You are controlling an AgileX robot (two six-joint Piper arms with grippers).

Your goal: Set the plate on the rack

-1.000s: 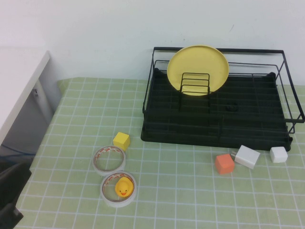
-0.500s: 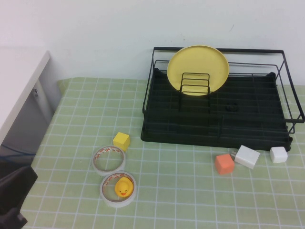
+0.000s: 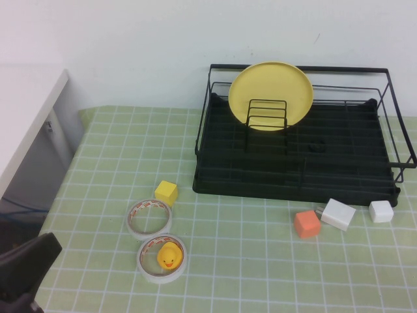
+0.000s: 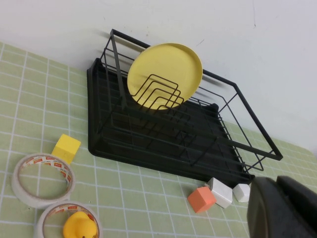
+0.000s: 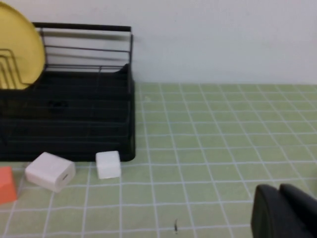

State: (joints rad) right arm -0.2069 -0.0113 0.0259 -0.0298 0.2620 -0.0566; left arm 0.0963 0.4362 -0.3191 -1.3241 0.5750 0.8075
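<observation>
The plate [image 3: 270, 95] stands on edge inside the rack [image 3: 296, 163], at the rack's far left part, leaning back against the rear rail with its face toward me and a set of upright wire dividers [image 3: 266, 117] in front of its lower half. The rack sits at the far right of the surface [image 3: 104, 163], which wears a green checked cloth. My left claw [image 3: 23, 270] hangs high over the near left corner of the surface, well apart from the rack and holding nothing; only a dark edge of it shows in the high view and a black lump in its own wrist view [image 4: 282, 208], but its fingers are closed. My right claw [image 5: 285, 210] appears only in its own wrist view, as a dark shape high over the cloth off the rack's right end, and its fingers are closed too. Just off the rack's near left corner lies a yellow cube [image 3: 166, 192], and nearer to me two white tape rolls [image 3: 149, 218] lie flat, touching or nearly so; the nearer tape roll [image 3: 161, 259] rings a yellow rubber duck [image 3: 169, 256]. Along the rack's near edge toward the right sit an orange cube [image 3: 307, 223], what looks like a white charger block [image 3: 338, 214] just beside it, and a small white cube [image 3: 381, 211].
</observation>
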